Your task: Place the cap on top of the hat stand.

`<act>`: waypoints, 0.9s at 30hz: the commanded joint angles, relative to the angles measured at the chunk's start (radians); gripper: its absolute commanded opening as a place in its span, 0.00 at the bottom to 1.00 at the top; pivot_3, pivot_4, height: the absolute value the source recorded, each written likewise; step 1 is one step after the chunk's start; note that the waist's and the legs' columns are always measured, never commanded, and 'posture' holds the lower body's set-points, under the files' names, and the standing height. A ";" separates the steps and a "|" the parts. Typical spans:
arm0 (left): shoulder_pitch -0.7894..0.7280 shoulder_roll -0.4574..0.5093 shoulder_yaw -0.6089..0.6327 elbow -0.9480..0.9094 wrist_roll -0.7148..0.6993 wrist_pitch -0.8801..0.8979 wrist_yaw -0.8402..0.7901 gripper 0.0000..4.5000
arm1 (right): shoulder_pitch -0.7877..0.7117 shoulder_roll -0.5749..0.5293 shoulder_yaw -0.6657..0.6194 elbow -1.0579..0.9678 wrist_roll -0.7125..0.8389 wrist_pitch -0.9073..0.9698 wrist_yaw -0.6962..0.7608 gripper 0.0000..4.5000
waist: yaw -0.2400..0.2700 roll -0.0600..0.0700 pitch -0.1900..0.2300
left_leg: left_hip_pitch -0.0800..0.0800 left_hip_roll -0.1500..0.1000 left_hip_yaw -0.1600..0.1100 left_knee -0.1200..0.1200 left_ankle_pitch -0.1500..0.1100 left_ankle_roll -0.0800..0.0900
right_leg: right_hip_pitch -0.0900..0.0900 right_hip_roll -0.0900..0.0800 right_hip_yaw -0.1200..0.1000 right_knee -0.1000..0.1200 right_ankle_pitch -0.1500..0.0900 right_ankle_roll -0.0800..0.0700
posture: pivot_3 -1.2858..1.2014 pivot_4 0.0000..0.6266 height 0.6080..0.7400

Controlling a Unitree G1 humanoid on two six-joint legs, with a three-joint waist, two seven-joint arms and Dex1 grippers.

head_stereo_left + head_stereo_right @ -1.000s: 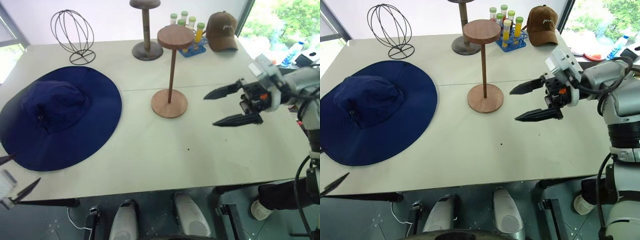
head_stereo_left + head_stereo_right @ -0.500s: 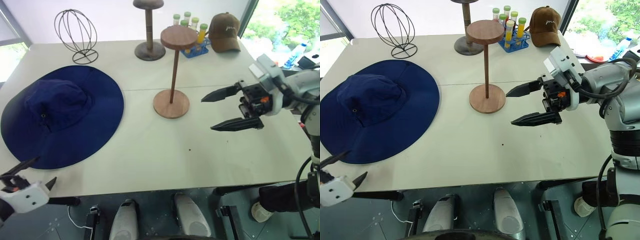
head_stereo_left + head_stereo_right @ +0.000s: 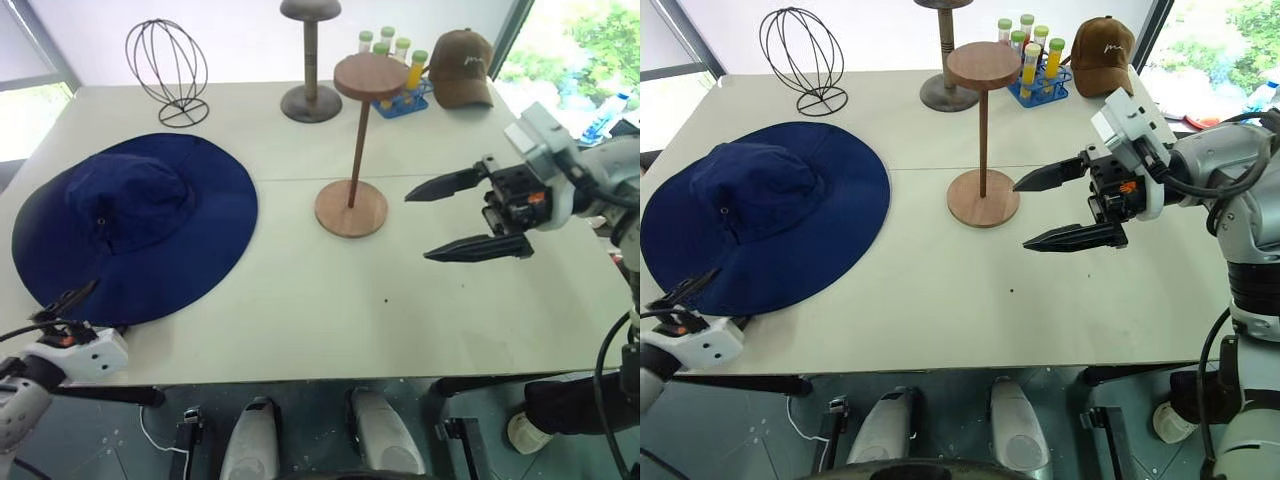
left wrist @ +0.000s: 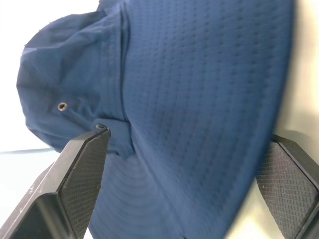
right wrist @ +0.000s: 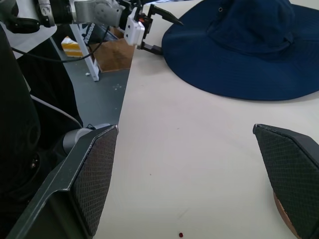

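**Left gripper closes in on the cap's brim**

At the table's (image 3: 300, 300) near-left edge, the left gripper (image 3: 62, 308) comes up to the brim of the cap (image 3: 135, 225), its fingers spread as wide as they go and the brim already between them. A second ago only its fingertips showed at the corner of the head views; now the whole gripper is there, with its upper finger over the brim's near edge. Its wrist view looks along the brim toward the crown, one finger on either side of the blue fabric.

The cap lies flat on the table's left side, well apart from the stand (image 3: 352, 135), which stands upright at mid-table with its disc top bare. The right gripper (image 3: 470, 215) holds its place beside the stand's base, jaws wide and empty, pointing toward the left.

The approach looks nearly done; the pinch on the brim, the lift and the carry to the stand are all still ahead. The floppy brim will likely sag once raised.
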 commanded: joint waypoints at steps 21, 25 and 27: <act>-0.339 0.137 -0.296 0.264 0.065 0.085 0.252 0.20 | 0.007 -0.005 -0.070 -0.022 0.014 -0.038 -0.064 1.00 | -0.003 0.001 -0.001 | -0.001 0.000 -0.001 -0.001 0.000 0.000 | -0.001 0.000 -0.001 0.001 0.002 0.004 | 0.52 0.24 1.00; -0.329 0.147 -0.295 0.243 0.023 0.096 0.234 0.01 | 0.011 -0.013 -0.078 -0.025 0.020 -0.029 -0.076 1.00 | -0.004 0.002 -0.001 | 0.000 0.000 -0.001 -0.001 0.000 0.000 | -0.001 0.000 -0.001 0.001 0.002 0.004 | 0.52 0.24 1.00; -0.329 0.143 -0.284 0.226 -0.009 0.116 0.215 0.01 | 0.007 -0.018 -0.080 -0.022 0.030 0.001 -0.083 1.00 | -0.004 0.002 -0.001 | -0.001 0.000 -0.001 -0.001 0.000 0.000 | -0.001 0.000 -0.001 0.001 0.002 0.004 | 0.52 0.24 1.00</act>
